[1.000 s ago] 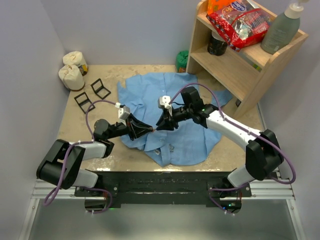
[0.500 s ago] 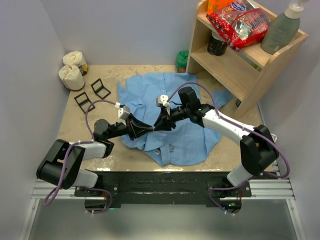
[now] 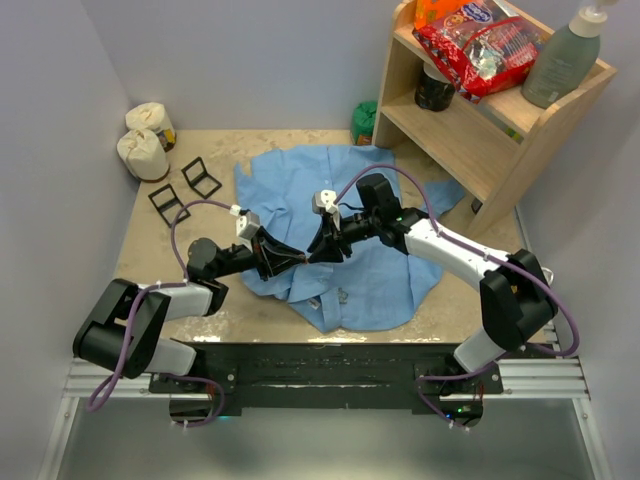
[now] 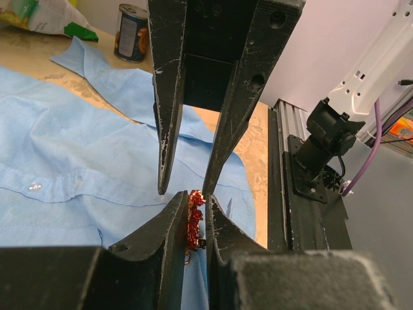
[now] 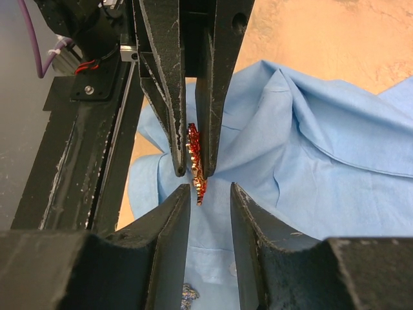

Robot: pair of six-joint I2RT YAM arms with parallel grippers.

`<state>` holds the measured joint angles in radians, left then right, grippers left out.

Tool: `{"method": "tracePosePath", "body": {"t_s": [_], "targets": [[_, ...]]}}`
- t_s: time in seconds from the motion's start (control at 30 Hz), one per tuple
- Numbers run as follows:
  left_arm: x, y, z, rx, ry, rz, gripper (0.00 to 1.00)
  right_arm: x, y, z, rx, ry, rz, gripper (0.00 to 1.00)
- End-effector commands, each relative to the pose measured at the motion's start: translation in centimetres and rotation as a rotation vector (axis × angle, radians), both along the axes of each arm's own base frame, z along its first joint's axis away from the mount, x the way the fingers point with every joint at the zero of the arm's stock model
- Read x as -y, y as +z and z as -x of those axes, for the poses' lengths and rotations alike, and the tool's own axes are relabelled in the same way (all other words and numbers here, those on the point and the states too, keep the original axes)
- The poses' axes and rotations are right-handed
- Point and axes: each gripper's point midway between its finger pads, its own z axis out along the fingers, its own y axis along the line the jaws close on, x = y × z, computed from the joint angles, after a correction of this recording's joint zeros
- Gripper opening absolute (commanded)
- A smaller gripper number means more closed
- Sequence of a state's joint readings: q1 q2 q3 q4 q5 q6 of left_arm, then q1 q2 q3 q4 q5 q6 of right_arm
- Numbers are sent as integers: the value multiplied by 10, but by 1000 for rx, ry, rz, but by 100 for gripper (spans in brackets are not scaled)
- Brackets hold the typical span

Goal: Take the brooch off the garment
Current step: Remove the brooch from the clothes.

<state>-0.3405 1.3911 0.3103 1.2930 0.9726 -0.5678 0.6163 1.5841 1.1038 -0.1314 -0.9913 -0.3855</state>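
Pinching the brooch (image 5: 195, 161), left gripper (image 4: 195, 201); right gripper (image 5: 210, 192) parted, tips just beside.

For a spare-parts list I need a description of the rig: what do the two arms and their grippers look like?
The left arm and the right arm have white link shells with black joints and bases. A purple cable loops along the left arm, and another runs along the right. A small white camera module sits at each wrist. The left gripper and right gripper are matte black, with two long tapering fingers scuffed at the edges.
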Motion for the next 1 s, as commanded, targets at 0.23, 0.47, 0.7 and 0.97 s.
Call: {"method": "tracePosePath", "body": {"t_s": [0.23, 0.47, 0.7, 0.97], "targets": [[-13, 106, 20, 595, 27, 217, 0, -2, 4, 13, -24, 53, -43, 34], [-14, 107, 19, 601, 32, 216, 0, -5, 7, 8, -31, 29, -55, 34], [-14, 107, 19, 599, 31, 217, 0, -10, 2, 4, -47, 7, -47, 34], [-14, 108, 18, 603, 35, 221, 0, -21, -6, 6, -36, 25, -34, 33]]}}
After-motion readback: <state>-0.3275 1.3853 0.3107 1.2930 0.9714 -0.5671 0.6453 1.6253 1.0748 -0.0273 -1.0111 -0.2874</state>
